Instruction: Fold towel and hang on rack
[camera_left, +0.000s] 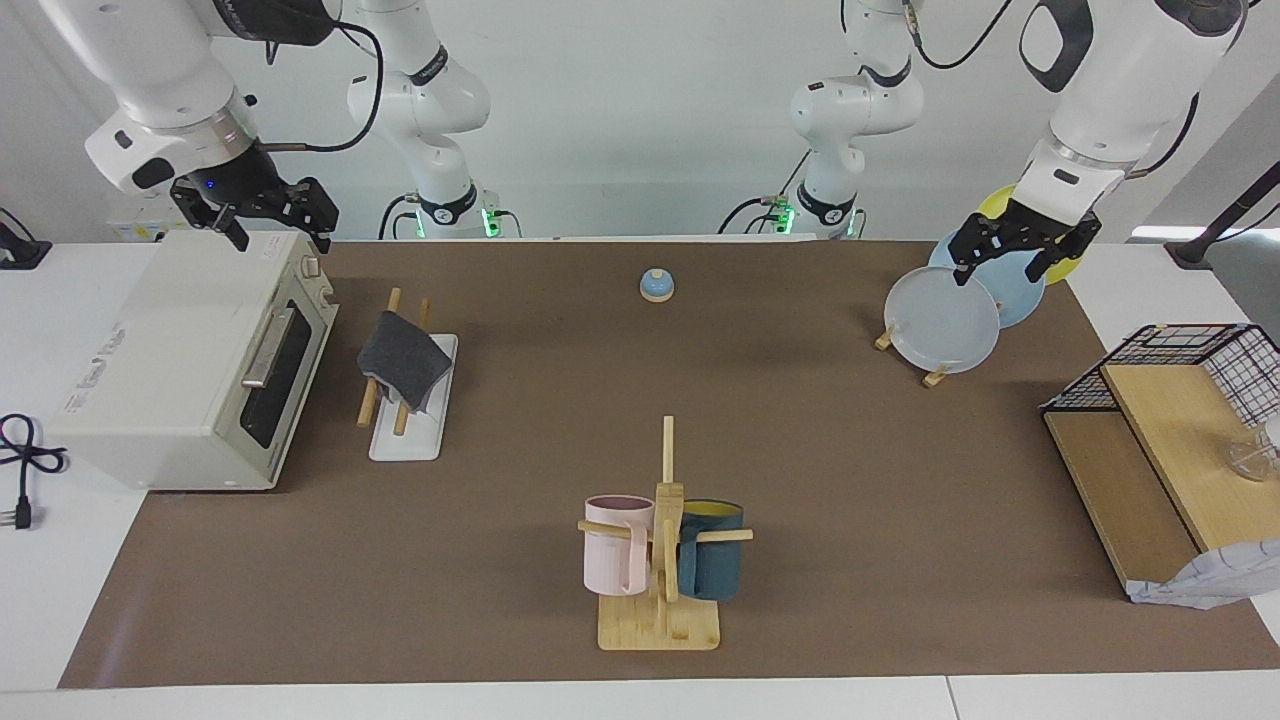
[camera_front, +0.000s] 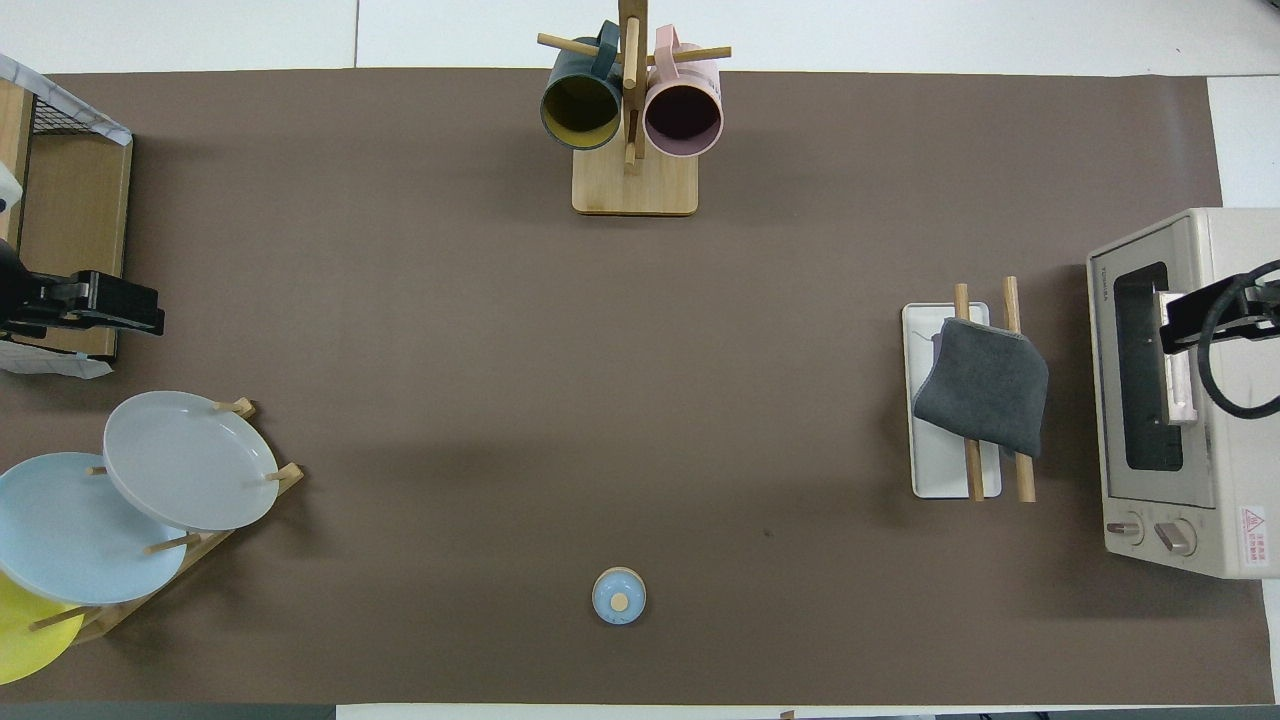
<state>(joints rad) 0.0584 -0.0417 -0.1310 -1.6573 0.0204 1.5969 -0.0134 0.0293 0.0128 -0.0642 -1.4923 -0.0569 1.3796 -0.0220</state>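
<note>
The towel (camera_left: 403, 360) hangs folded over the two wooden rods of the rack (camera_left: 405, 442), dark grey face out, at the right arm's end of the table beside the oven. It also shows in the overhead view (camera_front: 985, 385), draped across the rack (camera_front: 935, 475). My right gripper (camera_left: 280, 238) is open and empty, raised over the toaster oven, apart from the towel. My left gripper (camera_left: 1005, 270) is open and empty, raised over the plates at the left arm's end.
A toaster oven (camera_left: 170, 370) stands beside the rack. A bamboo mug stand (camera_left: 660, 625) with a pink and a dark mug stands farther from the robots. A small blue bell (camera_left: 656, 285), a plate stand with plates (camera_left: 940, 320) and a wire-and-wood shelf (camera_left: 1170, 430) are also on the table.
</note>
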